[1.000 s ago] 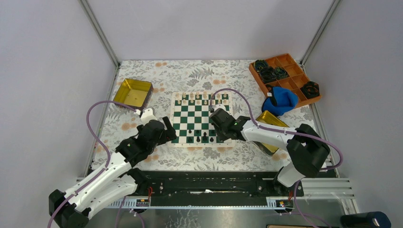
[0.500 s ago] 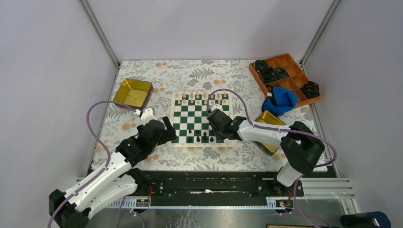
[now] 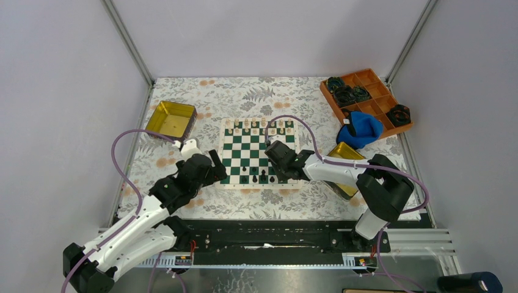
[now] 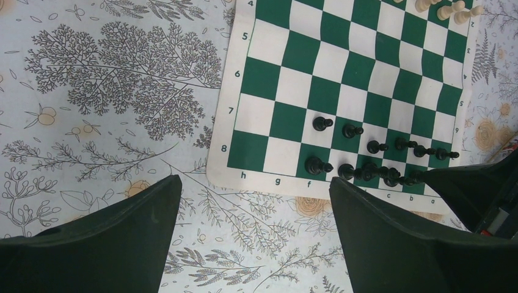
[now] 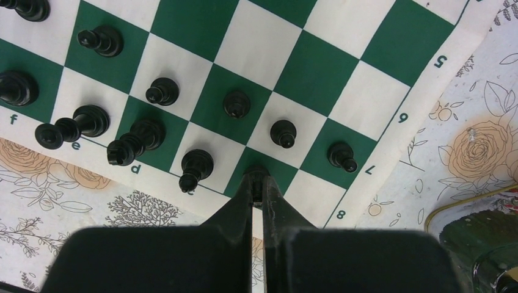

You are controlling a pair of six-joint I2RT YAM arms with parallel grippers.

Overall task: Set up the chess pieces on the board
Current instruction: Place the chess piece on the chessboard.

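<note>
**Inspector:** When the right gripper (image 5: pixel 258 183) was examined, its fingers were found pressed together, with the tips low over a green square at the near edge of the board (image 5: pixel 317 73). Whether a piece sat between them could not be told.

**Assistant:** And the left gripper (image 4: pixel 251 189)?

**Inspector:** It was spread wide and held nothing. It hung above the leaf-printed tablecloth (image 4: pixel 122 91), with the board's corner just ahead of it.

**Assistant:** Where were the pieces?

**Inspector:** The black pieces (image 5: pixel 162 91) stood in two loose rows just ahead and to the left of the right fingertips. The cream pieces (image 3: pixel 256 124) lined the far edge, well beyond both grippers.

**Assistant:** How would they handle?

**Inspector:** In my judgement they were light, rigid, smooth turned figures with round bases and narrow necks, so easily toppled. Each was best pinched at the waist, from directly above. The board looked like a thin printed mat whose edge did not lie quite flat, so a dragging fingertip could have shifted it.
</note>
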